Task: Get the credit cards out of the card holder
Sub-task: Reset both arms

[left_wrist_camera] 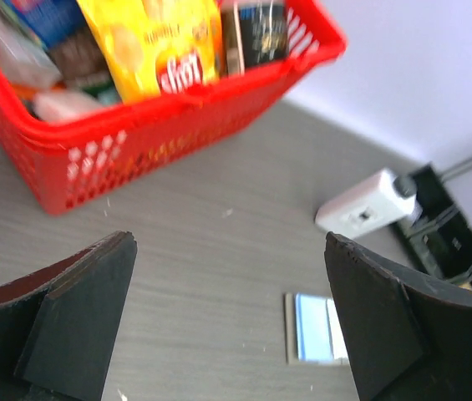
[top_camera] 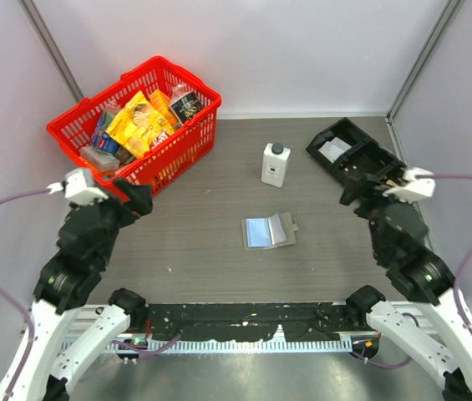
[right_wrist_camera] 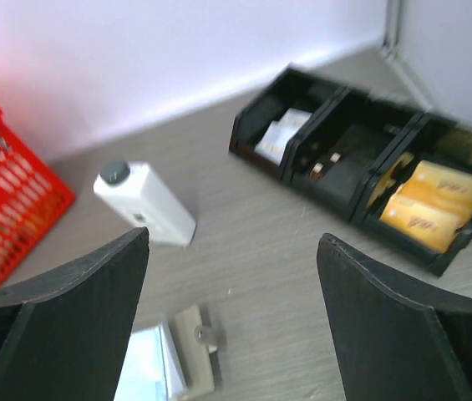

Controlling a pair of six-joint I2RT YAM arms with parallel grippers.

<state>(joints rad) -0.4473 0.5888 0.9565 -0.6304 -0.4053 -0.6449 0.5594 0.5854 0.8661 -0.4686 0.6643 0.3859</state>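
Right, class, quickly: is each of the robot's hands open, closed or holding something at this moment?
Left hand: open, holding nothing.
Right hand: open, holding nothing.

The card holder point(top_camera: 289, 226) lies mid-table with bare grey table point(top_camera: 194, 217) on its left, right and near sides, open to approach from either arm's side or from above. Behind it the white bottle point(top_camera: 276, 164) stands near but apart. The red basket point(top_camera: 177, 154) blocks the back left, close beside the left gripper point(top_camera: 132, 197). The black tray point(top_camera: 342, 127) blocks the back right, by the right gripper point(top_camera: 356, 190).
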